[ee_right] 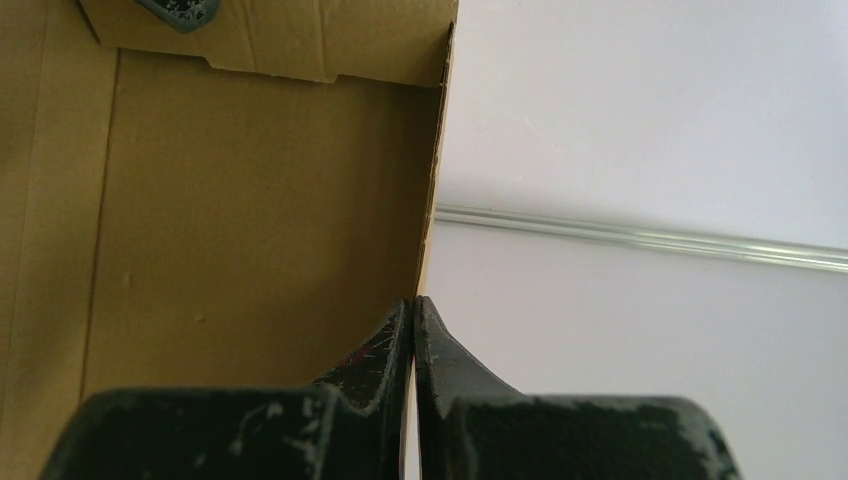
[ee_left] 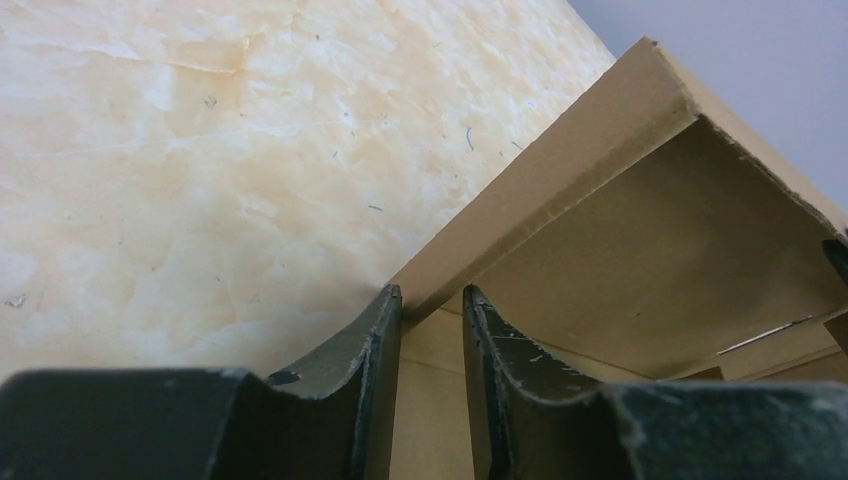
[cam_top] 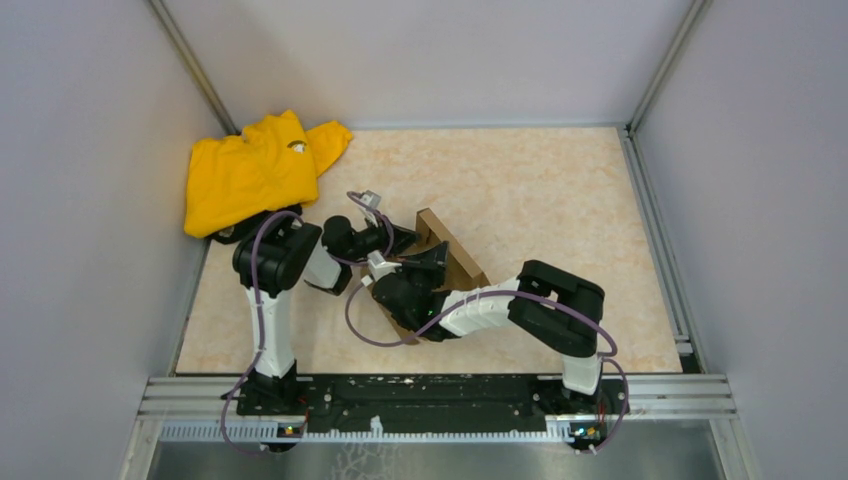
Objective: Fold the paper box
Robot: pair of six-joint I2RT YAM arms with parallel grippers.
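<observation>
Cardboard paper box [cam_top: 458,258] sits left of centre on the table [cam_top: 570,190]. The left gripper [ee_left: 432,300] is part open around its thick wall, and the right gripper [ee_right: 413,305] pinches a thin panel edge, fingers almost together.

Crumpled yellow cloth garment [cam_top: 255,170] is lying in the far left corner of the beige marbled tabletop [cam_top: 560,190], bunching against the pale grey left wall [cam_top: 90,200]. Silver metal rail [cam_top: 690,385] is running along the table's near edge.
</observation>
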